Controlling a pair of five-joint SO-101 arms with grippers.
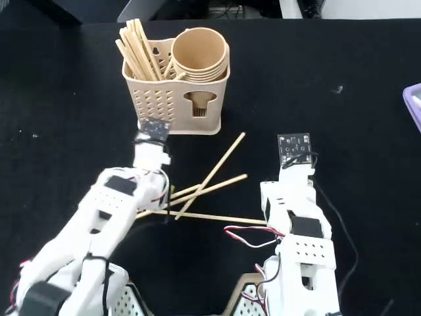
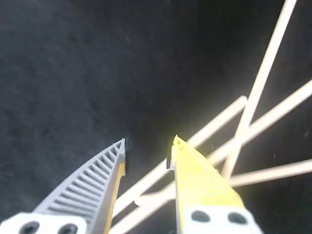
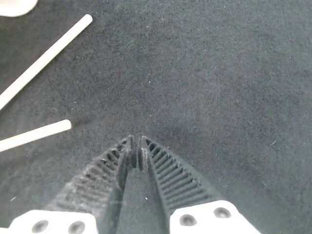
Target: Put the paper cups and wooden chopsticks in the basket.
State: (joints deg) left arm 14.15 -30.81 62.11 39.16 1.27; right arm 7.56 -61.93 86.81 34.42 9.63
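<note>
Chopsticks loose on table, about four to go; paper cups look done.
Left claw released and empty, sticks crossing just beside its yellow finger; right claw clenched on nothing, stick ends near it. Beyond both, basket holds the stacked cups plus a chopstick bundle.

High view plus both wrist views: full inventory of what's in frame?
basket: one, beige, far side of the table, upright.
paper cups: one nested stack, tan, in the basket; number unclear.
chopsticks in basket: several, pale wood, standing beside the cups.
loose chopsticks: about four, pale wood, crossed on the table between the arms.
purple object: one, at the high view's right edge, cut off.
table: one, black.
left gripper: open, over the loose chopsticks.
right gripper: shut, over bare table.
</note>
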